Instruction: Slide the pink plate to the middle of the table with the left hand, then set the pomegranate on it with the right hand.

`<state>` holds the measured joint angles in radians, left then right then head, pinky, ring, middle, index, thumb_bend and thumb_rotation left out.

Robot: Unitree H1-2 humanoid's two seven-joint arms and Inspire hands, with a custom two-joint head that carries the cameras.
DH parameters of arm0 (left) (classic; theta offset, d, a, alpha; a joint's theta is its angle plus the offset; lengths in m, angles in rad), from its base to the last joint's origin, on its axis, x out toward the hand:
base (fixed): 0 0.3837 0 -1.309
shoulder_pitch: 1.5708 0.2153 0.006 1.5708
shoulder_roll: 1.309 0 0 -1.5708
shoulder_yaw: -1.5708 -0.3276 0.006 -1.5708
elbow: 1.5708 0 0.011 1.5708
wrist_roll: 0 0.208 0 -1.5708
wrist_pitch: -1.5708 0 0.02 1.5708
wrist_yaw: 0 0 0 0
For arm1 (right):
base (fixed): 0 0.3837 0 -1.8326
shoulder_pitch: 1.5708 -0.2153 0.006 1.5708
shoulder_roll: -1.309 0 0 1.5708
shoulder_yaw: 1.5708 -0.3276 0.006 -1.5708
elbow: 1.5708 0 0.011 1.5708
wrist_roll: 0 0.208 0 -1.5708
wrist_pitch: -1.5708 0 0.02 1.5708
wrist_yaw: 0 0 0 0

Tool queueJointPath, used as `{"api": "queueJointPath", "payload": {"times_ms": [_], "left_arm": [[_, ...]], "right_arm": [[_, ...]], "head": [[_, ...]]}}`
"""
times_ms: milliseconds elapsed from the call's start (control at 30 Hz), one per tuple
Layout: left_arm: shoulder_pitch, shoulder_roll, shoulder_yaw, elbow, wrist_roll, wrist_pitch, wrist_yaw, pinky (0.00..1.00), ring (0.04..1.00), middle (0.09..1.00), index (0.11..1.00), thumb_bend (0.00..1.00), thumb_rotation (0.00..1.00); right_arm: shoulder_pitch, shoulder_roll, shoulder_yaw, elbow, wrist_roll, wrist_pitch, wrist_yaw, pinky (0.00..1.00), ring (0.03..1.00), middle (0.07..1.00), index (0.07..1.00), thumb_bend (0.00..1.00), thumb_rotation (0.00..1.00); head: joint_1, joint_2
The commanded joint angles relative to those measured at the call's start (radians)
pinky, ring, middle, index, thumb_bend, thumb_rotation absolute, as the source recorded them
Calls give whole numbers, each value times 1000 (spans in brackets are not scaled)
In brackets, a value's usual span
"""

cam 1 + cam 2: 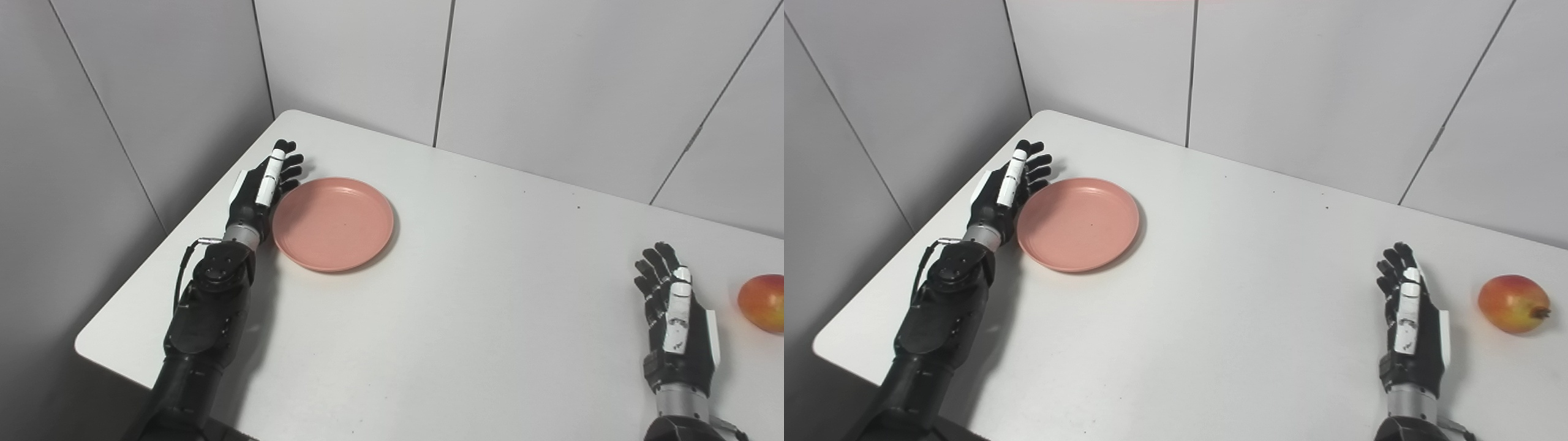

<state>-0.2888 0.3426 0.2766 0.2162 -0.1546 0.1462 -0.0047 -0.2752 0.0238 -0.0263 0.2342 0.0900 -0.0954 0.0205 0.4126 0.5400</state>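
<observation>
The pink plate (334, 222) lies flat on the white table (465, 294), toward its far left corner. My left hand (264, 184) stands edge-on against the plate's left rim, fingers straight and apart, holding nothing. A red-orange pomegranate (1513, 303) rests near the right edge of the table. Left of the fruit and apart from it is my right hand (1409, 318), open with its fingers spread, empty.
Grey panel walls (551, 79) close in the table at the back and on the left. The table's left edge (177, 226) runs just beside my left forearm (205, 312). Bare tabletop stretches between the plate and my right hand.
</observation>
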Motion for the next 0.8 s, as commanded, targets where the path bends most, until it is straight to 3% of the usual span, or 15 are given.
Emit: {"api": "queueJointPath", "payload": {"times_ms": [0,233,767], "left_arm": [[-18,22,-10,-45,-17,-6,-32,838,852,846,841,643,994],[-15,12,-46,-93,-5,50,-50,815,825,817,808,603,1000],[-21,-12,-102,-117,35,69,-56,861,862,851,842,584,1000]], "right_arm": [[25,-7,-6,29,1,-42,4,928,893,886,885,513,983],[25,-1,-8,25,2,-40,-1,927,892,885,886,521,975],[25,-5,-2,25,-1,-38,4,933,899,890,890,525,988]], "head": [[0,2],[0,3],[-5,5]]}}
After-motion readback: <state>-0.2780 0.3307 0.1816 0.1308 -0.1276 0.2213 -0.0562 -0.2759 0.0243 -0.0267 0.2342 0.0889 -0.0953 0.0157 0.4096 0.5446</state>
